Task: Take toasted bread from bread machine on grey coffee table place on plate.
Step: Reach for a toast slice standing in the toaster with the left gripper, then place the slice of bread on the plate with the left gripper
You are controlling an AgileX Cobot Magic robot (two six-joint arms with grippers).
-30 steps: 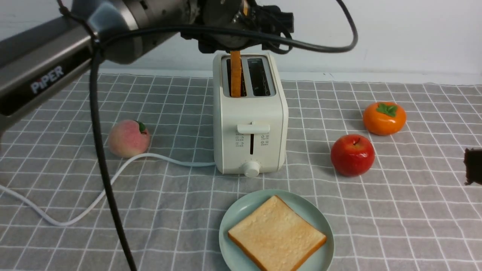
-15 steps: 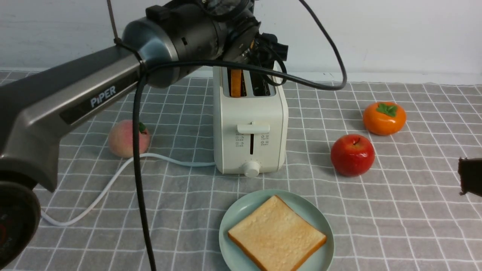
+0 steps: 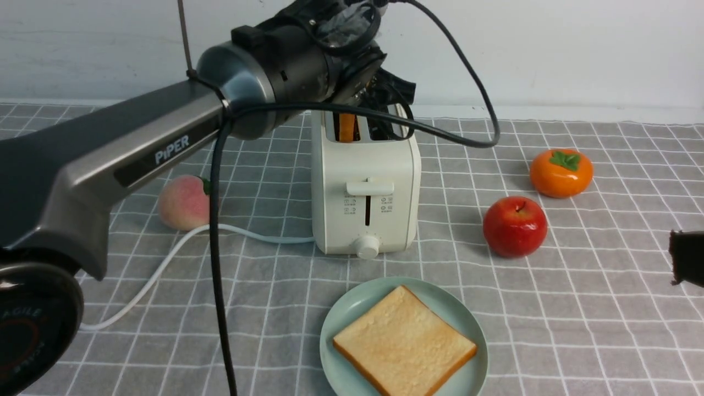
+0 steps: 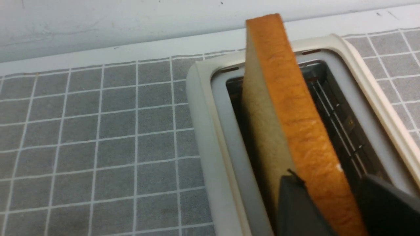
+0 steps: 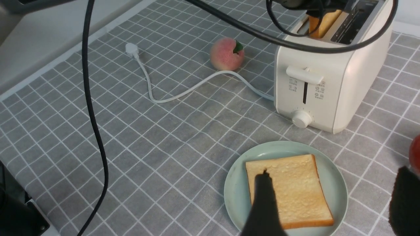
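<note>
Noted peach (image 3: 184, 202) at far left on table (image 3: 577, 308), just beside white cord (image 3: 280, 239) running to toaster (image 3: 366, 192). Found left arm (image 3: 137, 148) reaching diagonally across that side, black cable (image 3: 215, 247) hanging in front of peach and cord. Located left claw (image 4: 328, 178) over toaster top, fingers (image 4: 295, 203) straddling near end of slot slice (image 4: 288, 108); cannot tell whether clenched on it or just short. Found slot slice upright in left slot, standing proud of rim. Toaster set toward table's back edge, near wall. Observed narrow strip of bare cloth in front of toaster, then plate (image 3: 352, 308), bearing plate slice (image 3: 404, 341) flat. Noted apple (image 3: 515, 226) and persimmon (image 3: 561, 172) right of toaster, well apart from plate, bare cloth between. Found right claw (image 5: 333, 172) at far right edge, released, jaws wide.
</note>
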